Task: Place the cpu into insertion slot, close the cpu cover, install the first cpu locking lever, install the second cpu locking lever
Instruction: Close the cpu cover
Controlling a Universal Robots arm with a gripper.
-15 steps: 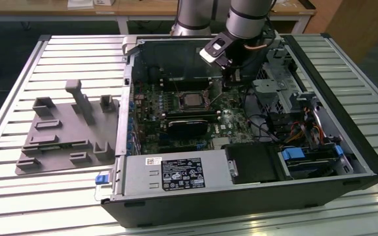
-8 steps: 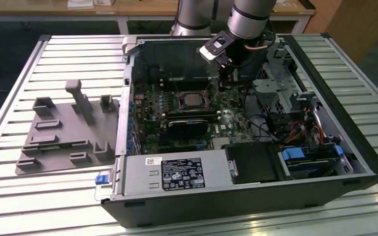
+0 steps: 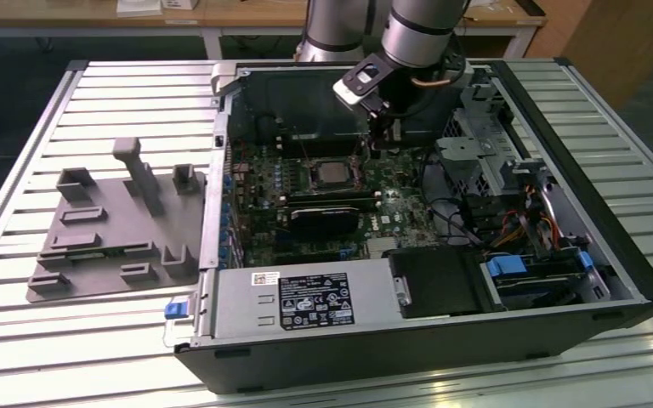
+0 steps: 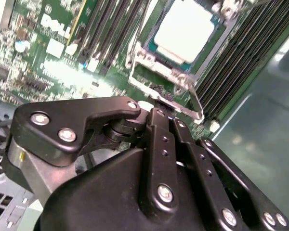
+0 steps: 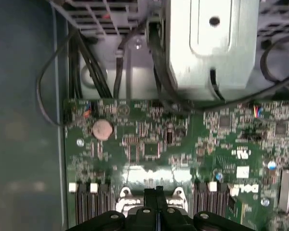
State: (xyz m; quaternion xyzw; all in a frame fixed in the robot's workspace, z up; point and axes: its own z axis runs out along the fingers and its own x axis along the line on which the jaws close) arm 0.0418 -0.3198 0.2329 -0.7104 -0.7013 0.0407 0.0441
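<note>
Watching right now: one arm reaches down into an open computer case [image 3: 627, 280] lying on a slatted metal table [image 3: 65, 357].
Claw position: the gripper [image 3: 387, 136] hangs over the green motherboard [image 3: 261, 204], just beside the socket, a bit toward the exterior view's right.
Claw state: pressed together. In both wrist views the two black fingers [image 4: 156, 130] meet with barely a seam between them. Can't tell if anything thin is pinched at the very tips.
CPU: the cpu [image 4: 185, 31] sits flat in the insertion slot [image 3: 309, 166], silvery top facing up.
Cover: the cpu cover [image 4: 156, 67] lies down around the chip, whose top shows through the window.
Tips vs cover: in the second wrist view the claw's tips are right at the cover's edge. Touching or just above, honestly can't say.
Lever: a thin wire lever [image 4: 198, 106] runs along the frame's side, close to the claw. Latched or not, no idea.
Around the socket: long dark memory slots [image 4: 241, 62] on either side, and a black card [image 3: 326, 219] just beside it.
On the board: a coin battery [image 5: 102, 129].
Off to the side: a grey moulded fixture [image 3: 111, 238] on the table at the exterior view's left of the case, well apart from the claw.
</note>
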